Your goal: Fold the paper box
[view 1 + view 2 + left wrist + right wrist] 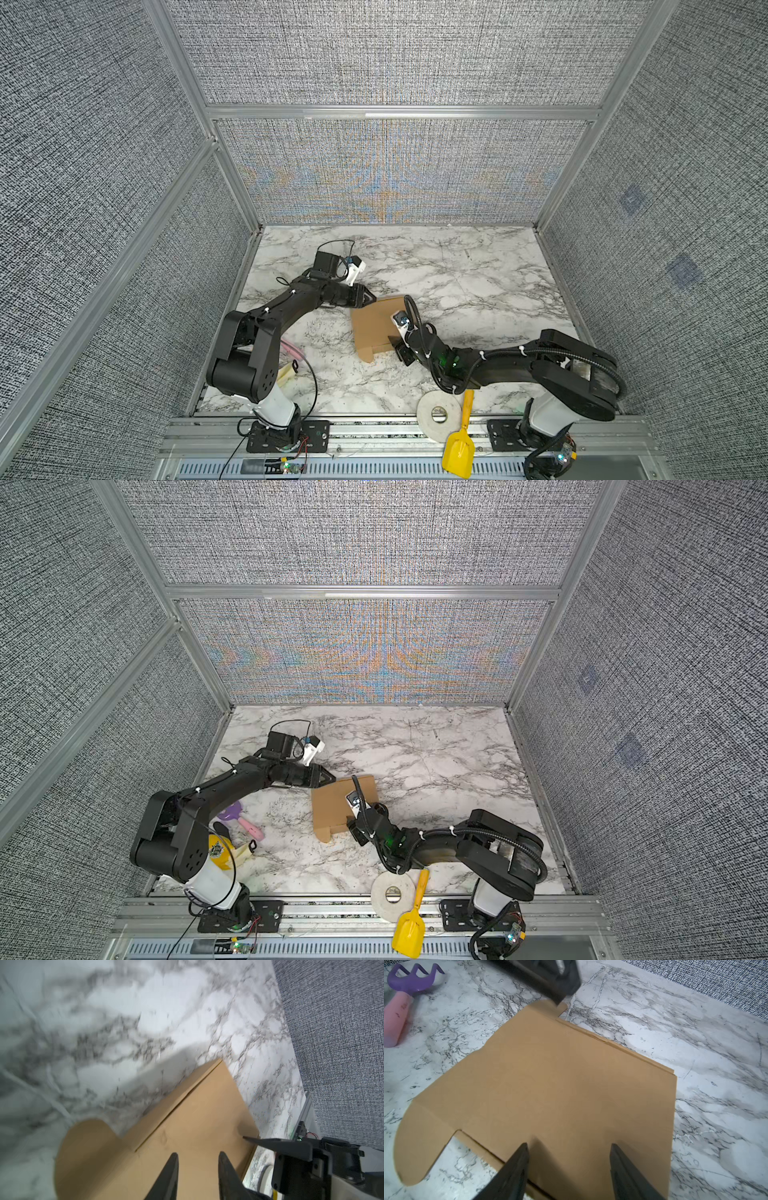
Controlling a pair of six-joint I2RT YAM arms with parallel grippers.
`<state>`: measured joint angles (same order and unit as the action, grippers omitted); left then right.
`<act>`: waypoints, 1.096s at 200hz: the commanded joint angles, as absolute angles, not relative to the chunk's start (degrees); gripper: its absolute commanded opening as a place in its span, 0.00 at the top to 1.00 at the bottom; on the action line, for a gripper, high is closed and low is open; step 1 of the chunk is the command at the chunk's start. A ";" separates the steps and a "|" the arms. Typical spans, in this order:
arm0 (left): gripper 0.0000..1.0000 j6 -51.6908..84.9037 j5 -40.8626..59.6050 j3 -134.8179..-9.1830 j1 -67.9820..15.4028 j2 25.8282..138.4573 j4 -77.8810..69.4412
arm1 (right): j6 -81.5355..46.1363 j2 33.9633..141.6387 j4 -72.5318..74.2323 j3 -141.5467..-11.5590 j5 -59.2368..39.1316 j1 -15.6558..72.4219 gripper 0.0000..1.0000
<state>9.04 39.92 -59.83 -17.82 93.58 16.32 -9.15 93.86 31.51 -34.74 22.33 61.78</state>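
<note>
Marble table (478, 270) — paper box (372, 328), rake (400, 1005); tape roll (428, 424)

paper box (372, 328): one corner is covered by the right arm (440, 353) in both top views; part of it is cut off by the frame edge in the left wrist view.
bench (104, 1022): much of it is blurred in the left wrist view.
left gripper (560, 995): blurred and cropped in the right wrist view.
rake (406, 985): cropped by the frame edge in the right wrist view.

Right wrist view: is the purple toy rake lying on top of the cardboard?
No, the purple toy rake lies on the marble table, clear of the paper box.
</note>
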 commanded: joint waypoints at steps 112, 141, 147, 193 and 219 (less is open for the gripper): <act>0.50 -16.96 23.93 -72.60 -25.50 105.59 28.02 | 3.92 83.89 19.63 -29.01 17.69 58.80 0.37; 0.51 -12.58 17.33 -70.71 -25.67 102.55 27.33 | 5.81 81.75 19.55 -27.69 12.80 56.58 0.37; 0.52 -12.38 16.06 -70.29 -25.71 102.25 27.08 | 6.10 81.80 19.01 -27.84 12.83 56.31 0.37; 0.52 -14.62 18.65 -67.33 -25.78 98.91 28.11 | 7.75 77.54 14.22 -30.97 12.96 56.01 0.35; 0.45 -15.07 14.22 -65.92 -25.69 95.45 28.16 | 9.28 73.30 9.34 -34.09 13.92 55.98 0.32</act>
<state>-14.57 17.72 -66.78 -25.85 97.91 28.16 6.96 76.20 14.46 -31.90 13.50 55.96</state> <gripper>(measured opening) 0.521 0.668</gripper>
